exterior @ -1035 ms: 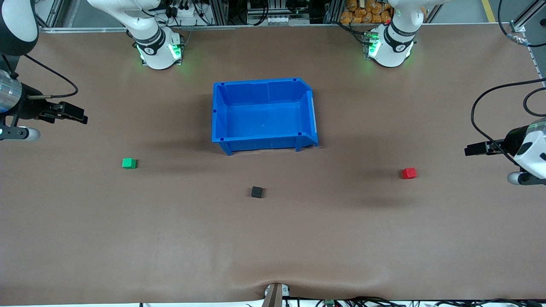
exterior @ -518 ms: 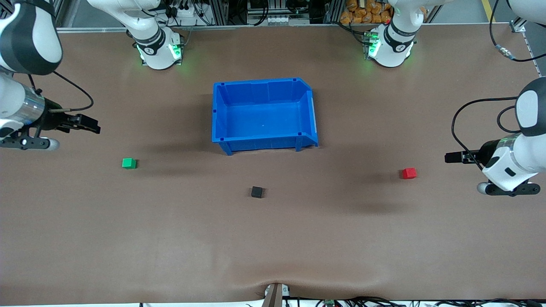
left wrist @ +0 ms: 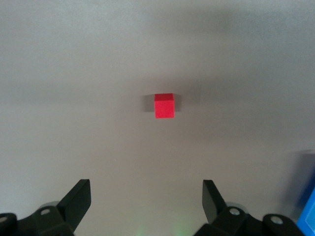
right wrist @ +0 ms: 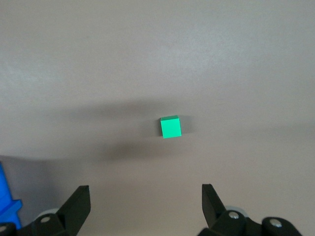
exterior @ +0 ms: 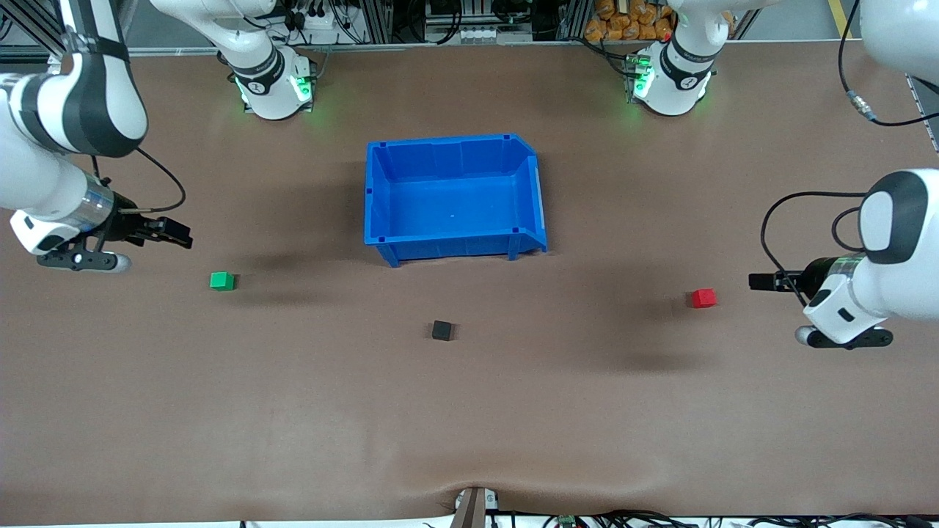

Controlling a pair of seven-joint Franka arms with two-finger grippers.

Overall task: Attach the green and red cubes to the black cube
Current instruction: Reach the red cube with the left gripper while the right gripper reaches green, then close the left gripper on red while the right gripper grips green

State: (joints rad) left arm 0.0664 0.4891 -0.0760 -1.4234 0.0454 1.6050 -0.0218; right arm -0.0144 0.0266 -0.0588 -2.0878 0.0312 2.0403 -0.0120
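Left gripper [exterior: 757, 281] hangs wide open over bare table near the red cube [exterior: 703, 298]; right gripper [exterior: 180, 237], equally wide, near the green cube [exterior: 221, 281]. Matte black cube [exterior: 441, 330] sits between, untouched.

Both arms have swung in from the table's ends. The right gripper [exterior: 180, 236] has come in over the table toward the green cube [exterior: 221, 280] and now hangs near it, not yet above it. The left gripper [exterior: 759, 281] has slid in toward the red cube [exterior: 703, 297], stopping short of it, and more of each arm now shows.
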